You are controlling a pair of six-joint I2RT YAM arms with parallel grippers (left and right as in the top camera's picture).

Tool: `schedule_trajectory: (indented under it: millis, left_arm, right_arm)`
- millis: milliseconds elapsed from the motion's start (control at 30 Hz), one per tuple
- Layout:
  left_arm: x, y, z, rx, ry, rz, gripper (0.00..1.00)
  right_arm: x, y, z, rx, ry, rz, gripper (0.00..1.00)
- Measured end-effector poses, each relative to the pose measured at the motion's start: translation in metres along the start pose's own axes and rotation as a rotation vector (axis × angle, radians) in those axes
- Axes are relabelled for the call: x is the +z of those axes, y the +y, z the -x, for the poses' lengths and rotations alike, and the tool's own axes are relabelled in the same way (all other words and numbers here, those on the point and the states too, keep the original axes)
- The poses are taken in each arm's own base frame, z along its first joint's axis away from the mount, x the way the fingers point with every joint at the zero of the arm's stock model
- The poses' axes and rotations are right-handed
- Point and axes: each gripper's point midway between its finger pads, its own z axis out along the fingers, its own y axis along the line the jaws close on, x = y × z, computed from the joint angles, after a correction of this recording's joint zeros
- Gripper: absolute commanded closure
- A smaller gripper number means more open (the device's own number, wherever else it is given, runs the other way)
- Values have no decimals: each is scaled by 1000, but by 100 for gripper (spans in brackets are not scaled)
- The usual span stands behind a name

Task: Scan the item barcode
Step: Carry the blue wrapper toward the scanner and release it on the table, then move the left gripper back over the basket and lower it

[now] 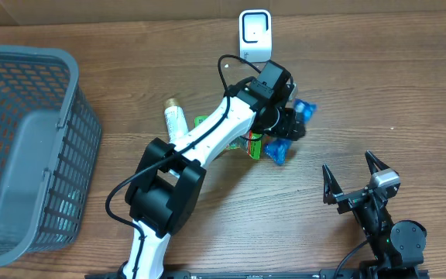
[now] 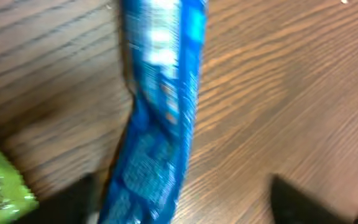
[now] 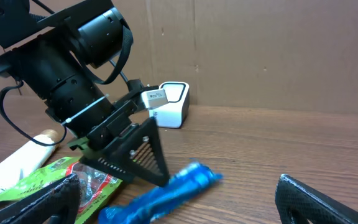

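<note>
One blue packet, just let go, is dropping to the worktop near its middle, in front of the scanner, which stands at the back edge against a cardboard wall. Just left of it are a green packet and a white tube, crowding that side. To its right and front the wood is bare as far as the right end effector. A grey basket fills the far left edge. The left end effector hangs over the blue packet, spread wide, one finger on each side and nothing gripped; whether the left finger touches the wrapper cannot be told. The right end effector is wide apart too, holding nothing, well clear of the packet.
</note>
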Motion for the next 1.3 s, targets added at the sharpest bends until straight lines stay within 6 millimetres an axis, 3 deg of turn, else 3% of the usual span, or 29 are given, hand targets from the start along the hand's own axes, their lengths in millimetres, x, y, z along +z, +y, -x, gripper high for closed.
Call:
schedule_trajectory:
  millis: [200,367,533,633,767,900,1000,1300]
  left_arm:
    - [-10,11,-5,-46,45,26,0]
    - [-53,23,12,-53,19,101,1]
    - [-145,20,43,-8,-161,180,0]
    - [-207,25,43,-24,-254,210,0]
    - [-289,61,31,-110,-370,291,0]
    - [-341,100,2,-207,-405,419,0]
    - [-360,123,-18,-267,-393,508,0]
    - [-381,175,-48,-391,-327,636,2]
  right_arm:
    - [0,0,0,0,0,0,0]
    - [0,0,0,0,0,0,0]
    - [0,0,0,0,0,-1,0]
    - [0,0,0,0,0,0,0]
    - [0,0,0,0,0,0,0]
    - [0,0,0,0,0,0,0]
    - [0,0,0,0,0,0,0]
    - [0,0,0,0,0,0,0]
